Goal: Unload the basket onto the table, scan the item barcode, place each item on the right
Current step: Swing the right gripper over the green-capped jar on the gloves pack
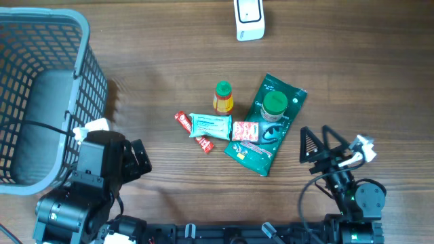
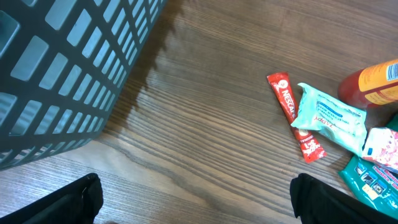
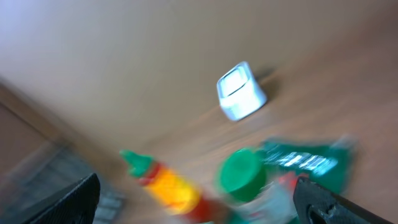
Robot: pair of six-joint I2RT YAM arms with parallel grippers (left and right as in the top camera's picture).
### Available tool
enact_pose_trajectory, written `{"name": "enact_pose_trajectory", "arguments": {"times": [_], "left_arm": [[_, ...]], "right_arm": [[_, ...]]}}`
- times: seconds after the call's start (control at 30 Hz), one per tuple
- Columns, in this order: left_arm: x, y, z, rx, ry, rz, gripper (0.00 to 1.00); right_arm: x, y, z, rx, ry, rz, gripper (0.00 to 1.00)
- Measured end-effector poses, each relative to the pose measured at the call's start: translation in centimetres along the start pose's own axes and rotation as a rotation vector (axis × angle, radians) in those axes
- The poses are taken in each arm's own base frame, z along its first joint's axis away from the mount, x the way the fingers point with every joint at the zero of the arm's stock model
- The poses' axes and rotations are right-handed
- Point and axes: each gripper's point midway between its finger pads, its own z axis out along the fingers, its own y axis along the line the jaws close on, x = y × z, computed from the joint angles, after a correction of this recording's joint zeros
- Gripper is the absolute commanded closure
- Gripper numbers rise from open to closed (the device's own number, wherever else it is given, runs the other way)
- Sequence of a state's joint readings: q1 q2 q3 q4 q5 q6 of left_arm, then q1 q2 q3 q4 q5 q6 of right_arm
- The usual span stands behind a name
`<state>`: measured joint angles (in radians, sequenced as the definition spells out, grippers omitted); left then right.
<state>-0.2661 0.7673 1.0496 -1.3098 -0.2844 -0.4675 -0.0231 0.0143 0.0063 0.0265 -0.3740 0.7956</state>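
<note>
Several items lie in a cluster mid-table: a red and yellow sauce bottle [image 1: 223, 97] with a green cap, a green-lidded jar [image 1: 274, 106] on a green pouch [image 1: 266, 129], a pale blue packet [image 1: 210, 125], a red stick sachet [image 1: 193, 132] and a pink packet [image 1: 245, 131]. The white barcode scanner [image 1: 249, 19] stands at the far edge. My left gripper [image 1: 137, 160] is open over bare wood, left of the cluster. My right gripper [image 1: 317, 144] is open just right of the pouch. The blurred right wrist view shows the bottle [image 3: 166, 186], jar [image 3: 240, 174] and scanner [image 3: 240, 91].
A grey mesh basket [image 1: 81, 74] fills the left side, close to my left arm, and its wall [image 2: 68, 68] crowds the left wrist view. In that view the sachet [image 2: 292, 112] and the blue packet [image 2: 326, 118] lie to the right on the wood.
</note>
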Motion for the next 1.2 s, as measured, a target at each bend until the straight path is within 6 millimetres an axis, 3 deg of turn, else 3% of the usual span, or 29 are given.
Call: {"name": "enact_pose_trajectory", "arguments": {"times": [0.13,0.23,0.43,0.6,0.73,0.9,1.07,1.2], "left_arm": [[0.0,0.0,0.0,0.002,0.001,0.000,0.00],[0.0,0.0,0.0,0.002,0.001,0.000,0.00],[0.0,0.0,0.0,0.002,0.001,0.000,0.00],[0.0,0.0,0.0,0.002,0.002,0.000,0.00],[0.0,0.0,0.0,0.003,0.002,0.000,0.00],[0.1,-0.1,0.0,0.005,0.003,0.000,0.00],[0.1,-0.1,0.0,0.005,0.004,0.000,0.00],[0.1,-0.1,0.0,0.005,0.004,0.000,0.00]], "right_arm": [[1.7,1.7,-0.2,-0.075,0.117,0.404,0.00],[2.6,2.6,-0.4,-0.102,0.193,0.577,0.00],[3.9,4.1,-0.9,-0.166,0.292,0.552,0.01],[4.4,3.8,-1.8,-0.051,0.346,0.555,0.01],[3.2,4.1,-3.7,0.103,0.345,0.501,0.00],[-1.0,6.0,-5.8,0.239,0.270,0.405,0.01],[-3.6,6.8,-5.6,0.363,0.280,0.410,0.00],[-3.4,5.4,-5.2,0.554,0.362,0.512,0.00]]}}
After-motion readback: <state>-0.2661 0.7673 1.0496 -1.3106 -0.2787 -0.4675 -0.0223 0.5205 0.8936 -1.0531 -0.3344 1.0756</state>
